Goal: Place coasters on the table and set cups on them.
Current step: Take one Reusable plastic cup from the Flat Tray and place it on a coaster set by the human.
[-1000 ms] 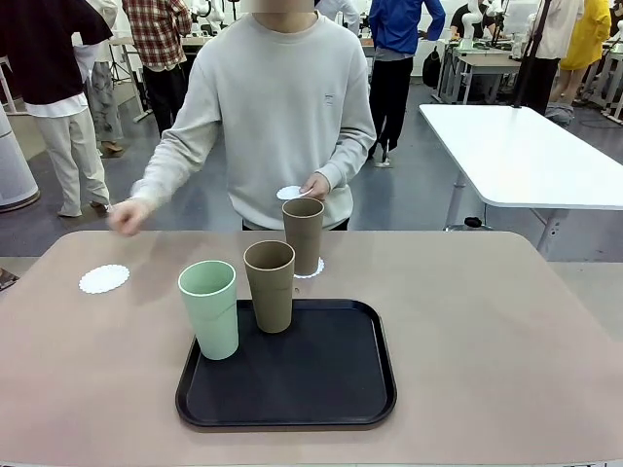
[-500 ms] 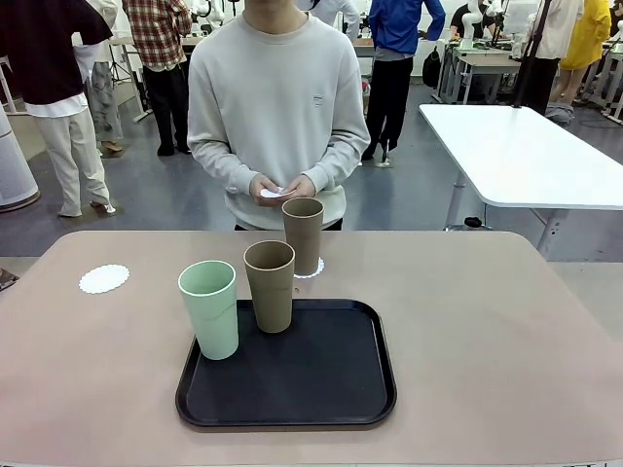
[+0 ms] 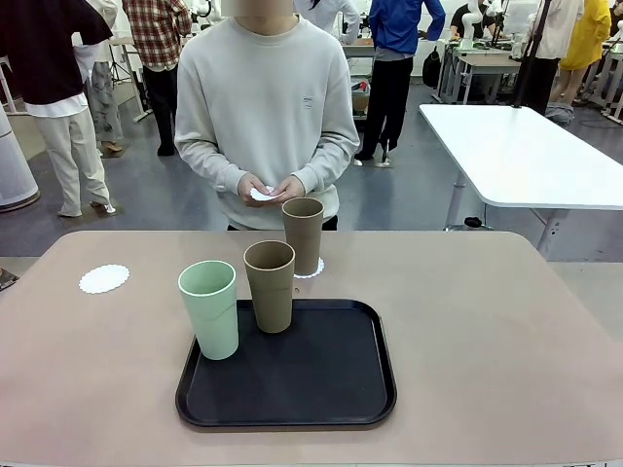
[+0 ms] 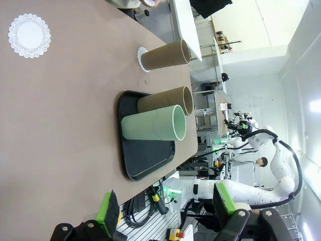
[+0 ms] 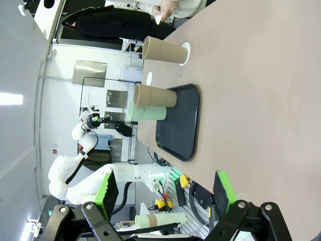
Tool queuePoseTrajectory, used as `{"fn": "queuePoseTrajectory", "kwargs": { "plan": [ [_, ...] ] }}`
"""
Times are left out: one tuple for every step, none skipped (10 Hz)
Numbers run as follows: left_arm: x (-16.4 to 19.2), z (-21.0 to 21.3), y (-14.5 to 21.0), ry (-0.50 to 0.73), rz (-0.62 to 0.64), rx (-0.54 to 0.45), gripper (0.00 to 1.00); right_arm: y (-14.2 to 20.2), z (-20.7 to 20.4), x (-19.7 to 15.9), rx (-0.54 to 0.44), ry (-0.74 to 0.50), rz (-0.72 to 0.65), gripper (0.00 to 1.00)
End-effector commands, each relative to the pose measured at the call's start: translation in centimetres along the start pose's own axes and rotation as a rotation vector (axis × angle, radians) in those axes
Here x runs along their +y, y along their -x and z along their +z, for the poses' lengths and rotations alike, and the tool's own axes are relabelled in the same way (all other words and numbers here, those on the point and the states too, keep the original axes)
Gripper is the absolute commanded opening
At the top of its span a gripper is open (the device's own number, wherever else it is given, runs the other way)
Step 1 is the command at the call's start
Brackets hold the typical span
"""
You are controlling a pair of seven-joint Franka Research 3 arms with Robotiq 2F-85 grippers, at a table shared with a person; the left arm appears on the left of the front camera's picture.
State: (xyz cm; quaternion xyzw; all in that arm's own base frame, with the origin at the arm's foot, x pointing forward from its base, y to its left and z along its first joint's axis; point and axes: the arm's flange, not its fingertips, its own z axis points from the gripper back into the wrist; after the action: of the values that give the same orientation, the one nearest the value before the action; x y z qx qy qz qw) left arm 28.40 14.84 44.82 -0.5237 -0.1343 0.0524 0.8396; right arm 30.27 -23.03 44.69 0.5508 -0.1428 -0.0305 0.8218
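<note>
We look across a wide beige-pink matte table [image 3: 506,331] with rounded corners, set in a busy workshop hall. A white rectangular table [image 3: 526,156] stands at the far right, and people stand about on the grey floor behind. A black rounded tray [image 3: 331,389] lies near the middle of our table.

We count three tall tapered handleless tumblers. A pale mint green cup [image 3: 209,311] and a tan brown cup [image 3: 270,287] stand upright on the tray's far left part. A second tan brown cup [image 3: 303,236] stands just beyond the tray on a lacy white paper coaster [image 3: 313,271].

We count three coasters in all: that one, a bare coaster [image 3: 104,279] lying on the table at the far left, and a third coaster [image 3: 263,194] held in the person's hands [image 3: 277,187] beyond the far edge.

Our left gripper [image 4: 165,211] and right gripper [image 5: 164,196] both stand with jaws wide apart, holding nothing.
</note>
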Motion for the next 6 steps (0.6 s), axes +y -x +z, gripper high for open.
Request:
{"fn": "queuePoseTrajectory", "kwargs": {
  "plan": [
    [0.07,-0.04,-0.01,0.013,-0.018,-0.001,1.00,0.07,0.15,-0.03,0.009,0.006,-0.004,1.00],
    [0.07,-0.04,-0.01,0.013,-0.018,-0.001,1.00,0.07,0.15,-0.03,0.009,0.006,-0.004,1.00],
    [0.07,-0.04,-0.01,0.013,-0.018,-0.001,1.00,0.07,0.15,-0.03,0.009,0.006,-0.004,1.00],
    [0.07,-0.04,-0.01,0.013,-0.018,-0.001,1.00,0.07,0.15,-0.03,0.009,0.006,-0.004,1.00],
    [0.07,-0.04,-0.01,0.013,-0.018,-0.001,1.00,0.07,0.15,-0.03,0.009,0.006,-0.004,1.00],
    [0.07,-0.04,-0.01,0.013,-0.018,-0.001,1.00,0.07,0.15,-0.03,0.009,0.006,-0.004,1.00]
  ]
}}
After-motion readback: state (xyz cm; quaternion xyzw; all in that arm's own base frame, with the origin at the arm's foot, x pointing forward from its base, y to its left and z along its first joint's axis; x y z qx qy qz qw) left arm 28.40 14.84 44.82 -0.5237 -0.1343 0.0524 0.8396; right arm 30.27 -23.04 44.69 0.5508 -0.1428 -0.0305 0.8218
